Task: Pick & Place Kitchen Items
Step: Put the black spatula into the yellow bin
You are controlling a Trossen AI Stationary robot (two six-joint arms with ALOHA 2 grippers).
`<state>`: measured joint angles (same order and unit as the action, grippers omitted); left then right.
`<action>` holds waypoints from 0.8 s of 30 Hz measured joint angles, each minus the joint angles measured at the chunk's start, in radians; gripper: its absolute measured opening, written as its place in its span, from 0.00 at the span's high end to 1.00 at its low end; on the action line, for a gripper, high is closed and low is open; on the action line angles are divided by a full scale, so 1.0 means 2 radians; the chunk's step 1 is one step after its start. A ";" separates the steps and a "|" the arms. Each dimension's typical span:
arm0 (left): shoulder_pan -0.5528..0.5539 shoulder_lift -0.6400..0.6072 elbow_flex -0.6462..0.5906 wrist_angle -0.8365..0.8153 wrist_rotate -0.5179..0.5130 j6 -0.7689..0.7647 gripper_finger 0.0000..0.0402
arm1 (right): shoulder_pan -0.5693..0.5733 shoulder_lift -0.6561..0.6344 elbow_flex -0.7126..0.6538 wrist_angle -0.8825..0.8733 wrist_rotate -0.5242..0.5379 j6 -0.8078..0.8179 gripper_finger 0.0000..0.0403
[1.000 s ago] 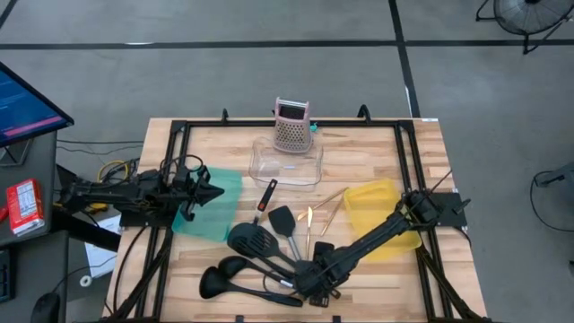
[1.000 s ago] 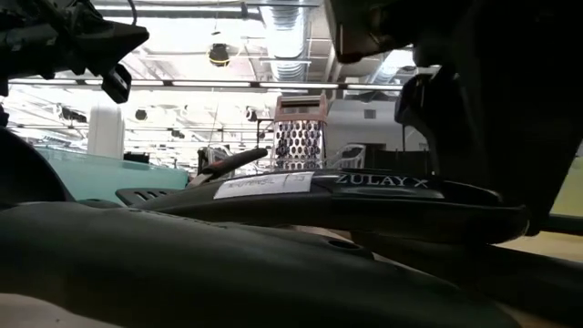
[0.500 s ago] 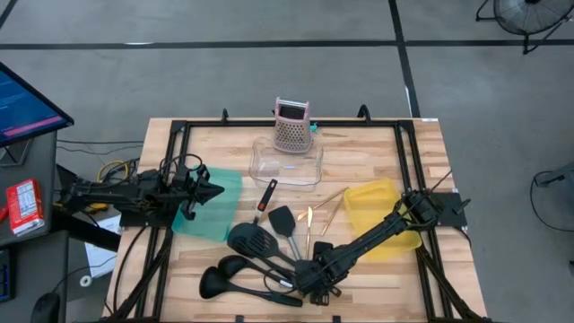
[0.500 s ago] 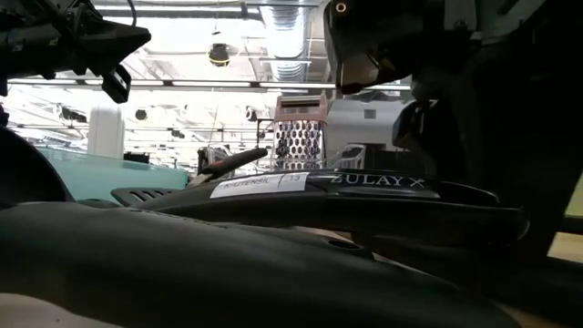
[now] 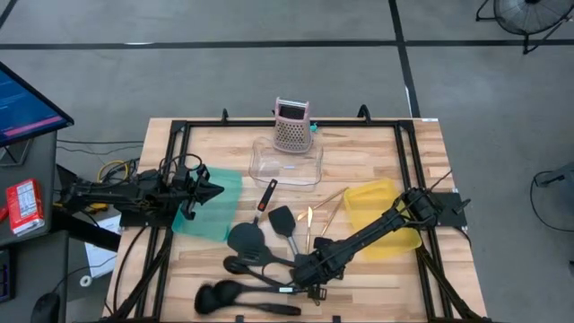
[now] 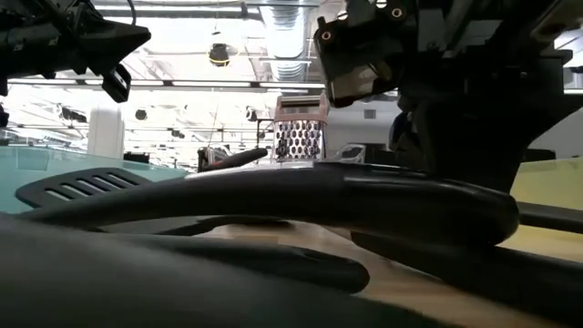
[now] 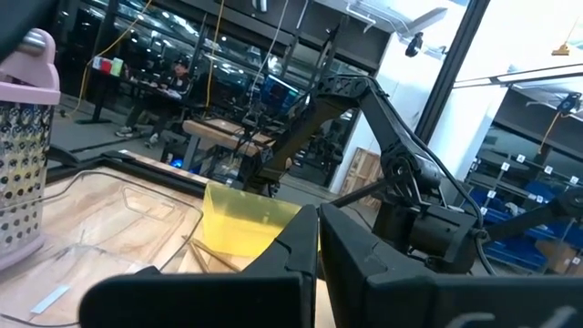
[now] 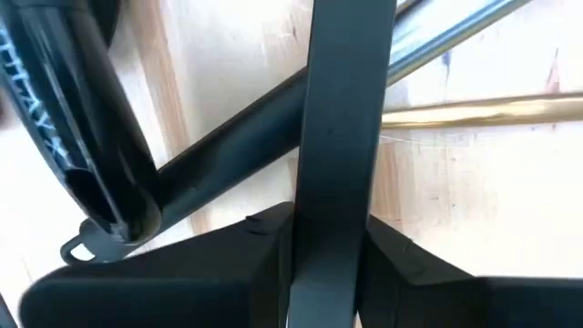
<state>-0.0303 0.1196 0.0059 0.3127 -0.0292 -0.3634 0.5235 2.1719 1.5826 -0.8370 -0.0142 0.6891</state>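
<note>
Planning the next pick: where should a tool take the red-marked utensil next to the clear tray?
Probably mid-handle of the red-marked utensil, straight down from above, fingers across its narrow width. Its handle points toward the clear tray and its head lies in the black pile, where the right tool grips a handle.

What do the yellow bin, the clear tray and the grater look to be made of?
Yellow bin: translucent plastic, the wood tints through. Clear tray: transparent plastic, glossy rim highlights. Grater: pink perforated body, likely coated metal or plastic; I cannot tell which.
</note>
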 joint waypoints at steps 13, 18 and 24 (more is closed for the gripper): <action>0.001 0.000 0.000 0.004 -0.027 0.258 1.00 | -0.022 -0.049 0.000 0.004 0.002 0.010 0.82; 0.001 0.000 0.000 0.005 -0.029 0.337 1.00 | -0.019 -0.083 0.001 0.006 -0.006 0.047 0.90; 0.001 0.000 0.000 0.005 -0.029 0.334 1.00 | -0.010 -0.121 0.001 0.005 0.027 0.047 0.97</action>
<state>-0.0280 0.1196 0.0063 0.3236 -0.0864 0.3053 0.5037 1.9307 1.5841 -0.8264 0.0397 0.7834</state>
